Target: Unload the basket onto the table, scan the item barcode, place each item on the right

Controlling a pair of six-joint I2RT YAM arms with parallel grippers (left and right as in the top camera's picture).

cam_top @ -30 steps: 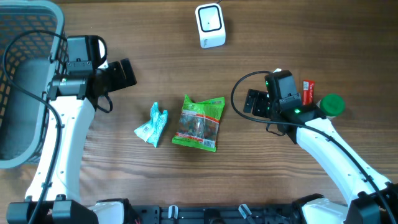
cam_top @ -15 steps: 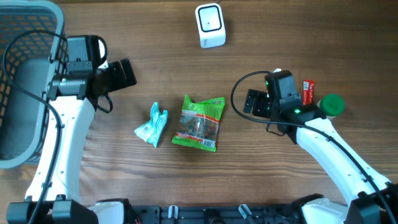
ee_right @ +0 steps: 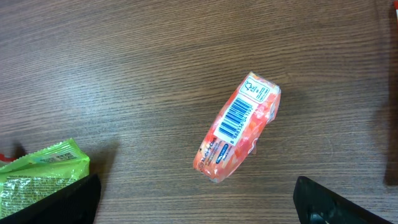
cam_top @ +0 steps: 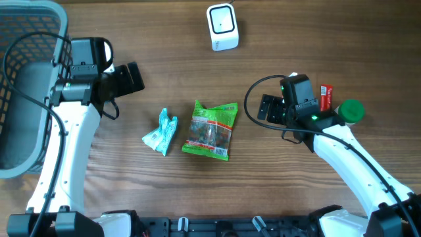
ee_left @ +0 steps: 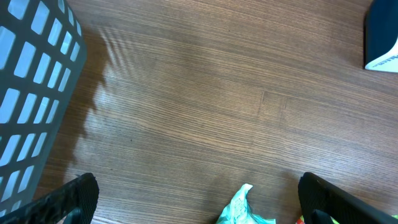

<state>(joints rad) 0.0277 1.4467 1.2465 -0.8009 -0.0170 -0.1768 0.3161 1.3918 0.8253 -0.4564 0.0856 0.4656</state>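
While both pairs of jaws stood wide and empty, the left jaws hung down-left of the scanner (cam_top: 222,26). The packet (ee_right: 239,127) lay down-right of the scanner, under the right jaws, barcode up. Gripping across its narrow sides looked best, leaving the label uncovered.

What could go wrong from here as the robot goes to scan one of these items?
1. The orange packet lies below the open right gripper with its barcode facing up; a grip across the middle might cover the barcode.
2. The packet looks soft and rounded, so it might slip or twist when squeezed.
3. The green bag and blue wrapper lie close together; reaching for one may nudge the other.
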